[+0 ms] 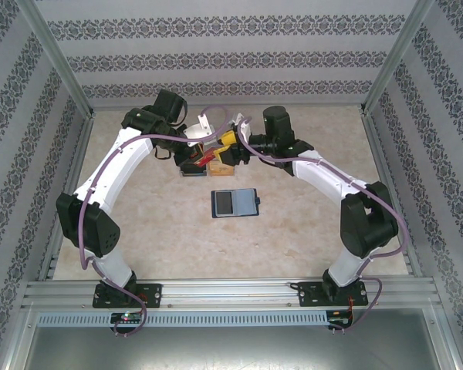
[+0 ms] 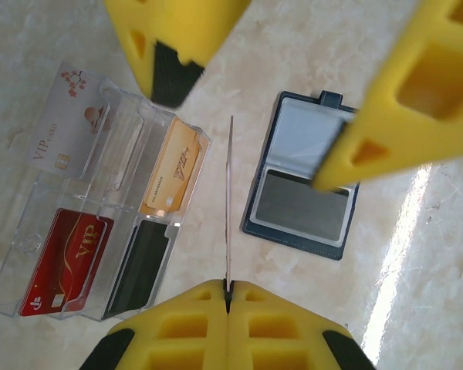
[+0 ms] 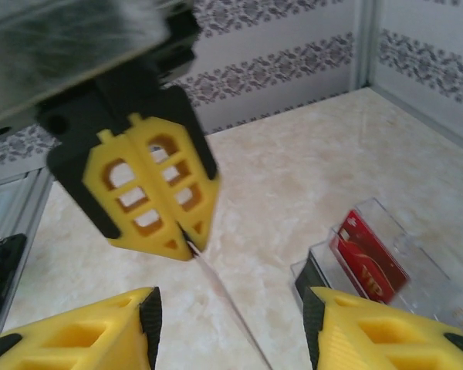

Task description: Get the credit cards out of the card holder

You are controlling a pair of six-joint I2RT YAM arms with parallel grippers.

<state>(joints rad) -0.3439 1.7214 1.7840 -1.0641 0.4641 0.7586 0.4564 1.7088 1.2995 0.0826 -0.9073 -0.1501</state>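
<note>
Top external: both arms reach to the far centre, wrists meeting; the card holder [image 1: 235, 203] lies open nearer. Left wrist adds the left gripper [image 2: 228, 297] pinching a thin card [image 2: 229, 200] edge-on, with the right gripper [image 3: 230, 301] spread around it, beside a clear tray [image 2: 19, 247] on the left.

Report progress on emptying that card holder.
Done: glossy white card, orange-gold card, red card and black card sit in the clear plastic tray; the dark navy card holder lies open, sleeves seemingly empty. In hand: left pincer shut on a thin sheet seen edge-on, straddled by the open right pincer. Left: release that sheet.
</note>
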